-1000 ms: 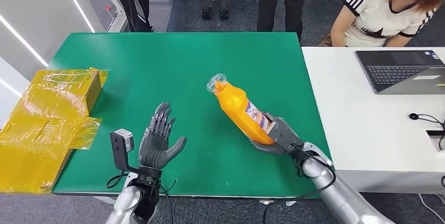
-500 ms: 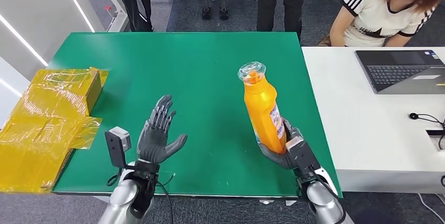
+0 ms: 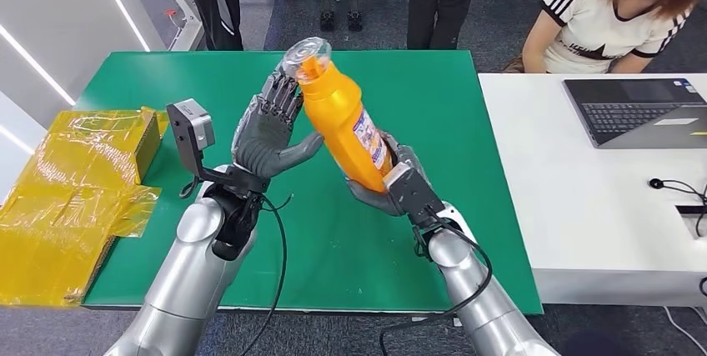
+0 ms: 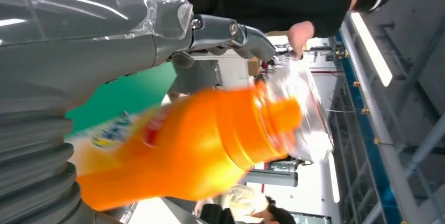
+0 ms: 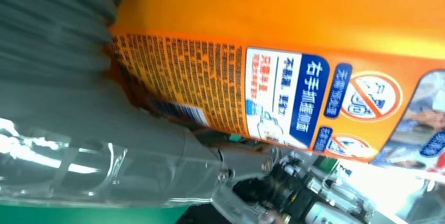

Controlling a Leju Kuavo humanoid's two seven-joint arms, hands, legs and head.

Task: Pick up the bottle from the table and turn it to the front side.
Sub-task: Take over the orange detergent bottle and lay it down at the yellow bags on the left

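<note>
My right hand (image 3: 392, 185) grips the base of an orange bottle (image 3: 340, 118) and holds it up over the green table (image 3: 208, 89), neck tilted to the left. Clear film wraps the bottle's cap (image 3: 305, 52). Its printed back label (image 5: 273, 90) lies close in the right wrist view, beside my right hand (image 5: 94, 129). My left hand (image 3: 268, 135) is raised with fingers spread, palm close beside the bottle's upper body; I cannot tell whether it touches. The left wrist view has the bottle (image 4: 189, 145) just past my left hand (image 4: 78, 40).
A cardboard box covered in yellow tape lies at the table's left edge. A white table (image 3: 575, 198) with a laptop (image 3: 638, 110) adjoins on the right, and a person (image 3: 625, 10) sits behind it. Other people stand beyond the far edge.
My right hand has carried the bottle up and to the left, tilting its neck left. My left hand has risen from near the table's front to beside the bottle.
</note>
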